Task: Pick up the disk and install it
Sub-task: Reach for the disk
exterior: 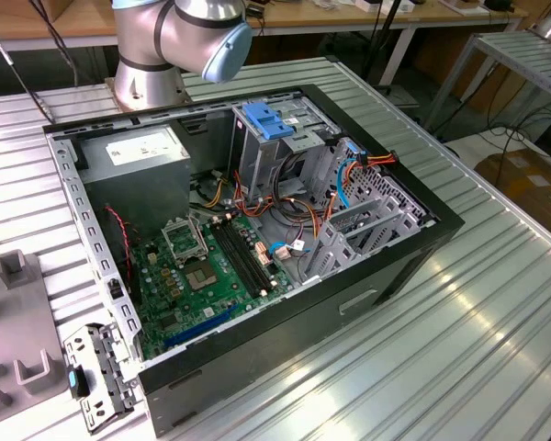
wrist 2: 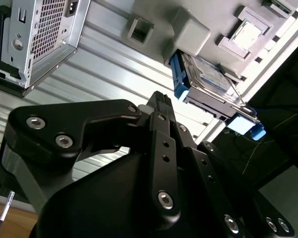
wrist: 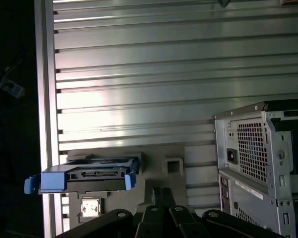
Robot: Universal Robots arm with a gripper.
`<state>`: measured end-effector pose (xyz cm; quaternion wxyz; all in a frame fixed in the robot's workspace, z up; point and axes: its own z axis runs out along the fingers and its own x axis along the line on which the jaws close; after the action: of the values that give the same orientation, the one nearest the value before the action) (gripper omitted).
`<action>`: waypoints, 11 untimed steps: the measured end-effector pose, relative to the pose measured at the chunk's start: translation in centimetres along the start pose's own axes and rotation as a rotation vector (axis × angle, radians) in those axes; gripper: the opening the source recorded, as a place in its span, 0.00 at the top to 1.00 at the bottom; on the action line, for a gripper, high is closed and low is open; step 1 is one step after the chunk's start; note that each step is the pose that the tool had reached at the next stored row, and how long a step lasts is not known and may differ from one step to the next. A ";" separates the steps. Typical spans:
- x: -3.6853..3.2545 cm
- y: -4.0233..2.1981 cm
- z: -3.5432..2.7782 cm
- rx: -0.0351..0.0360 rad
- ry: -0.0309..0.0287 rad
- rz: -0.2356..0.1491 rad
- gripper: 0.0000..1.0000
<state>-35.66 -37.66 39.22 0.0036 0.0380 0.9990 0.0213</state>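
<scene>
The disk [wrist: 84,176] is a dark drive in bright blue rails. It lies on a grey fixture plate [wrist: 175,154] near the table's edge, beside the computer case [wrist: 260,163]. In the second wrist view the disk [wrist 2: 203,77] shows its labelled face, propped against the plate [wrist 2: 198,29]. My gripper [wrist: 162,191] hangs above the plate, a short way to one side of the disk and not touching it. Its black fingers [wrist 2: 160,99] are shut with nothing between them. In the exterior view the open case [exterior: 257,230] shows a metal drive cage [exterior: 257,152] topped by a light-blue latch [exterior: 269,121].
The arm's base [exterior: 151,55] stands behind the case. A grey fixture [exterior: 18,322] and a metal bracket [exterior: 96,372] lie at the exterior view's left. Cables [exterior: 349,179] cross the case interior. The ribbed table [wrist: 139,74] ends at a dark drop beside the disk.
</scene>
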 end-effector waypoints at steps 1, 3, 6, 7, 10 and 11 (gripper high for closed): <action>0.14 -0.01 0.00 0.0000 0.0001 0.000 0.89; 0.51 -0.04 -0.01 0.0000 0.0002 0.000 0.89; 1.05 -0.08 -0.01 0.0000 0.0004 0.000 0.89; 1.22 -0.09 -0.01 0.0001 0.0005 0.000 0.89; 1.71 -0.13 -0.01 0.0000 0.0008 0.000 0.89; 1.84 -0.14 -0.01 0.0000 0.0008 0.000 0.89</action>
<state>-37.51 -37.66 39.21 0.0032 0.0381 0.9990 0.0213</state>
